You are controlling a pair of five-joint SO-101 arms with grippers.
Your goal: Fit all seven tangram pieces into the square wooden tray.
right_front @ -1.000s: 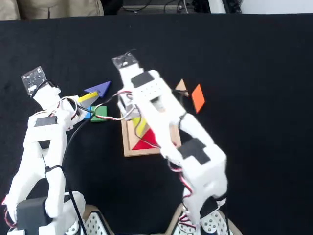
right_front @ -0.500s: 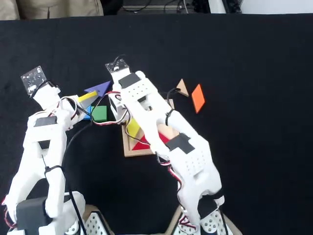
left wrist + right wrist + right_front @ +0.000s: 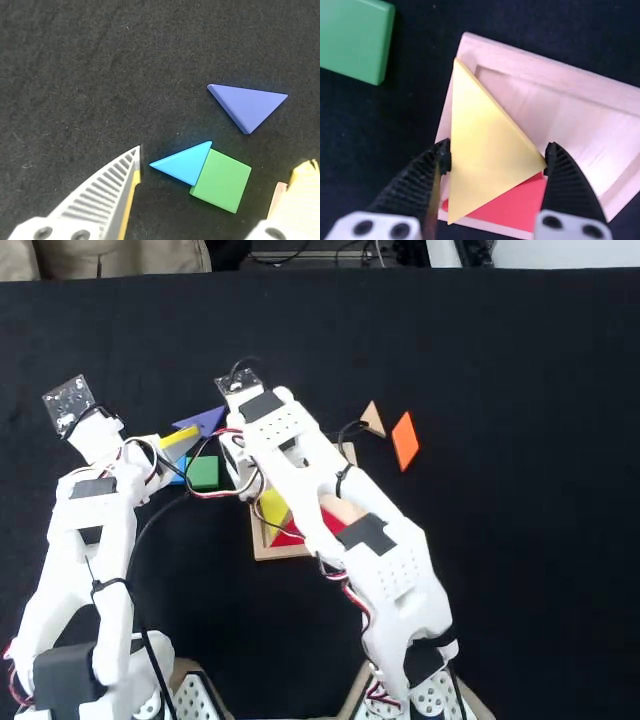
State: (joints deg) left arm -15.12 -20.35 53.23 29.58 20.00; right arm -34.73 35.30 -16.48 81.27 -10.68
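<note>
Right gripper (image 3: 495, 152) shifted left, yellow triangle (image 3: 480, 125) clamped — long edge along tray (image 3: 545, 75) rim.

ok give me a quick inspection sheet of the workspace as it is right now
surface: black cloth over the table, no debris seen
job's things: wooden tray holds a red triangle; yellow triangle overlaps the tray's rim and the red one; green square touching light blue triangle, purple triangle, orange parallelogram and tan triangle lie on the cloth outside it
clutter: nothing seen
end effectors: left end effector open over the blue and green pieces; right end effector closed on the yellow triangle
cables: wires loop off the arms near the green square
surroundings: beige object and dark cords past the table's far edge
</note>
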